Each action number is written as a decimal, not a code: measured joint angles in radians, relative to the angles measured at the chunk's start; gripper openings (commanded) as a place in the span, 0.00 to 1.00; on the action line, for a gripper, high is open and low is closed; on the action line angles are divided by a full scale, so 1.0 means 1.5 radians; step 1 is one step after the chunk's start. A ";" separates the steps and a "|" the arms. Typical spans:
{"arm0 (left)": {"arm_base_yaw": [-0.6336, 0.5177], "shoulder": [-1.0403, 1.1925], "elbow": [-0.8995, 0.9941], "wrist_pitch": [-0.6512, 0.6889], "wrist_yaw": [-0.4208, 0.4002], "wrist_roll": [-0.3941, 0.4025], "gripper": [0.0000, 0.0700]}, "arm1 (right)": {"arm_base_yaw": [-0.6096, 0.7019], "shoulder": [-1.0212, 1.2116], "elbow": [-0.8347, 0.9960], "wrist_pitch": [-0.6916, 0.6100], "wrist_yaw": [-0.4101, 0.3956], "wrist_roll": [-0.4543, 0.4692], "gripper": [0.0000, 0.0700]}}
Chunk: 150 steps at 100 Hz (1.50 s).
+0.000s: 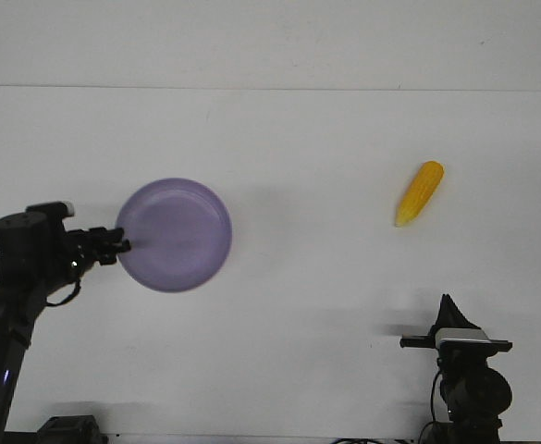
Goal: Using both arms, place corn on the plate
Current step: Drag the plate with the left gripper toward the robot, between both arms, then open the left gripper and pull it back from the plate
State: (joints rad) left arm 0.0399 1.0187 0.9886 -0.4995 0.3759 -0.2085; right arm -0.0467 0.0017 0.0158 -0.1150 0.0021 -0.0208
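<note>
The lavender plate (175,234) is held left of centre above the white table. My left gripper (122,244) reaches in from the left, its fingers closed on the plate's left rim. The yellow-orange corn (420,192) lies on the table at the right, tilted, its paler tip pointing toward me; nothing touches it. My right gripper (448,305) is low at the front right, well short of the corn, pointing away from me. Its fingers come together in a single point and hold nothing.
The white table (307,277) reaches to a back edge near the top of the view. Only the corn is on it. The two arm bases stand at the front left and front right.
</note>
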 measured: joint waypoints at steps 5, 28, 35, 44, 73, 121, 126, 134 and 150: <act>-0.038 -0.020 -0.038 0.005 0.005 -0.015 0.01 | 0.000 0.000 0.000 0.000 0.000 0.000 0.02; -0.215 -0.025 -0.210 0.123 -0.022 -0.113 0.01 | 0.000 0.000 0.000 0.000 0.000 0.000 0.02; -0.258 -0.010 -0.246 0.176 -0.041 -0.145 0.01 | 0.000 0.000 0.000 0.000 0.000 0.000 0.02; -0.306 0.021 -0.272 0.222 -0.068 -0.175 0.01 | 0.000 0.000 0.000 0.000 0.000 0.000 0.02; -0.387 0.128 -0.275 0.289 -0.116 -0.200 0.01 | 0.000 0.000 0.000 0.000 0.000 0.000 0.02; -0.393 0.128 -0.275 0.292 -0.130 -0.203 0.66 | 0.000 0.000 0.000 0.000 0.000 0.000 0.02; -0.393 0.118 -0.275 0.291 -0.129 -0.200 0.66 | 0.000 0.000 0.000 0.000 0.000 0.000 0.02; -0.393 0.086 -0.269 0.280 -0.131 -0.192 0.66 | 0.000 0.000 0.000 0.000 0.000 0.000 0.02; -0.393 -0.040 -0.233 0.248 -0.183 -0.154 0.66 | 0.000 0.000 0.000 0.000 0.000 0.000 0.02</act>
State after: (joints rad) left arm -0.5503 0.9581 0.6388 -0.1272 0.1020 -0.4393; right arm -0.0467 0.0017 0.0158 -0.1154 0.0021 -0.0208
